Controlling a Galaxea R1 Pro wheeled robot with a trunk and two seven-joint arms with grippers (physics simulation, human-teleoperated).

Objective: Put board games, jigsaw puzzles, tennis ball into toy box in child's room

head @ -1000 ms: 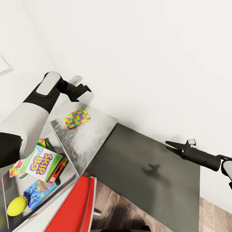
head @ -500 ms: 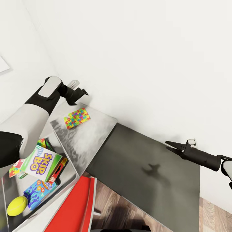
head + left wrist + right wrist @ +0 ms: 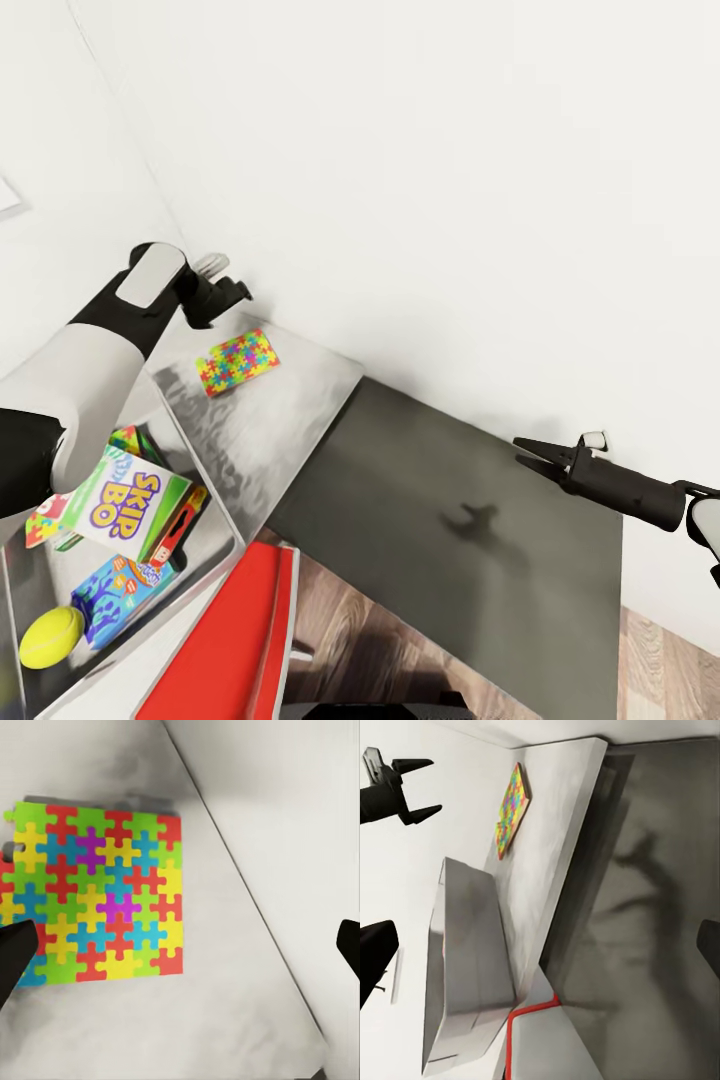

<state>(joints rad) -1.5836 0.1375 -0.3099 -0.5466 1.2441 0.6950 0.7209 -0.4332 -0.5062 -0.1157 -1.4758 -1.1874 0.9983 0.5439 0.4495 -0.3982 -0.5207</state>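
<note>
One jigsaw puzzle (image 3: 238, 362) lies flat on the light grey table (image 3: 290, 410) near the wall. My left gripper (image 3: 225, 295) hovers open above its far side; in the left wrist view the puzzle (image 3: 97, 904) lies below and between the spread fingertips (image 3: 15, 956). The toy box (image 3: 222, 520) at lower left holds the Skip-Bo game (image 3: 120, 500), a blue board game (image 3: 120, 590), the tennis ball (image 3: 52, 637) and the edges of other colourful boxes. My right gripper (image 3: 525, 455) hangs open and empty over the dark cabinet top (image 3: 480, 580).
A white wall runs close behind the table. A red object (image 3: 235, 640) stands on the wood floor (image 3: 350, 620) in front of the toy box. In the right wrist view I see the left gripper (image 3: 405, 791), the puzzle (image 3: 512, 810) and the toy box wall (image 3: 465, 960).
My left gripper has drawn back to the left, toward the wall corner, still open. The puzzle has stayed on the table. The right arm has not moved.
</note>
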